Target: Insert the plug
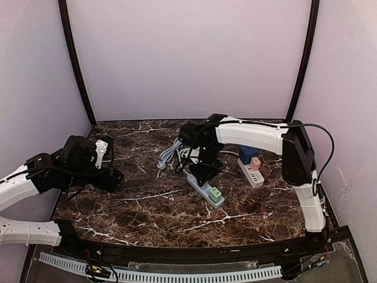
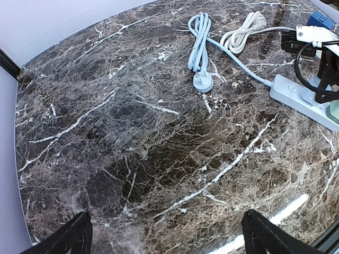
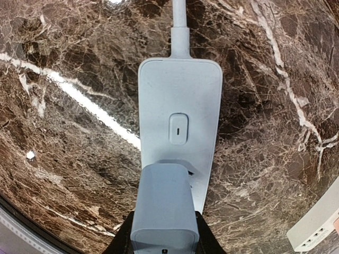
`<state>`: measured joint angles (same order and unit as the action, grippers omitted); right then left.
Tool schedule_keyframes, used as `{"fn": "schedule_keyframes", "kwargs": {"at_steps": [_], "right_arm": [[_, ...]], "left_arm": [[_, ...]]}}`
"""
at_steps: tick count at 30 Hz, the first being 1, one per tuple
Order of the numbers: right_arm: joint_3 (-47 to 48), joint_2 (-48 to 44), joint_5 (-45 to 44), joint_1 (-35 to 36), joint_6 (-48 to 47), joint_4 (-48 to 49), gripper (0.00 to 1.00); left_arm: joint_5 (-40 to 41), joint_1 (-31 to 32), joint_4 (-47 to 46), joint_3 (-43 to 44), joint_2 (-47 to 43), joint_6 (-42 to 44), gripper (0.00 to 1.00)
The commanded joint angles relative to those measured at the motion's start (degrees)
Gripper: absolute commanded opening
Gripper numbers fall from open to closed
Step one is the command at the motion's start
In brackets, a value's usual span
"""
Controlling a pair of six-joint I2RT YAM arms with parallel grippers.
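The dark marble desk [image 1: 147,218] carried a grey power strip [image 1: 203,190] near its middle, lying at a slant. The right arm [image 1: 253,134] reached in from the right of that strip and bent down over it, while the left arm [image 1: 53,171] sat well to the strip's left, near the desk edge. The left tool [image 2: 169,238] hung above bare marble with its fingers spread wide and nothing between them. A white strip [image 1: 251,172] lay just right of the grey one, apart from it. A bundled pale blue cord [image 2: 200,47] ran from the grey strip's far end, with a looped white cord [image 2: 243,32] beside it. The right tool [image 3: 164,241] was clamped on a blue-grey plug [image 3: 164,206], which stood upright on the grey strip's face, just beside its rocker switch [image 3: 178,128]; how far it was seated could not be told. A green adapter [image 1: 215,193] sat on the grey strip's near end. A blue adapter [image 1: 247,154] and a pink adapter [image 1: 255,163] sat on the white strip.
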<state>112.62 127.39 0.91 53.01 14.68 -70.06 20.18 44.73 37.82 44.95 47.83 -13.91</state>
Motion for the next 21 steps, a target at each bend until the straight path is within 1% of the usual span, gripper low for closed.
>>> {"fn": "schedule_keyframes", "kwargs": {"at_steps": [1, 21], "right_arm": [[0.48, 2.74, -2.89, 0.59, 1.36, -3.18, 0.00], [-2.78, 5.06, -4.99, 0.69, 5.01, -1.98, 0.00]], "left_arm": [[-0.74, -0.39, -0.29, -0.16, 0.47, 0.28, 0.99], [-1.22, -0.35, 0.29, 1.91, 2.00, 0.29, 0.99]]}}
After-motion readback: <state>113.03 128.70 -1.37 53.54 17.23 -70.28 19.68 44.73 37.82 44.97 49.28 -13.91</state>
